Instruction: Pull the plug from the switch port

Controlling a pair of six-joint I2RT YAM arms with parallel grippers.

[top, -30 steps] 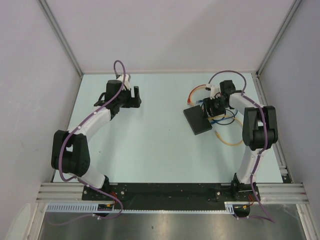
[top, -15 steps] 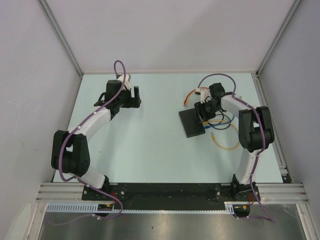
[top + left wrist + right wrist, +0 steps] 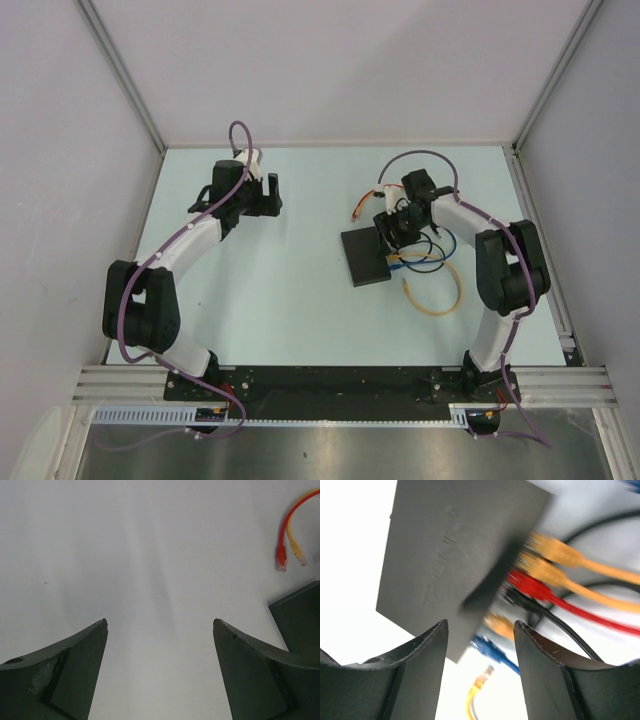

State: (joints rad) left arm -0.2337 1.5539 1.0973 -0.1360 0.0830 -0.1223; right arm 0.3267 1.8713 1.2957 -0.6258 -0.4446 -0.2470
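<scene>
Pale desk, walled on 3 sides. Left arm reached up the left side toward the far-left corner. Right arm bent in from the right edge toward mid-desk.

Switch was a flat black box lying right of desk centre, about midway between the near and far edges and skewed to them. In the right wrist view its plain top carried embossed lettering, too blurred to read. No other labels were legible.

Cables lay by the switch's right side: a blue loop, a beige loop closer to the near edge, and a thin red-orange tail toward the far edge.

Right gripper hung over the switch's port side, jaws spread, with nothing seen pinched between them. Left gripper was over bare desk near the far-left corner, jaws spread wide and empty.

A row of plugs sat along the port side: 2 orange, 1 red, 1 black, 1 more orange, 1 blue. Blur hid how deep each sat. A loose yellow connector lay just off the switch corner. In the left wrist view, 2 loose ends lay side by side on the desk: 1 red connector and 1 pale yellow connector.
</scene>
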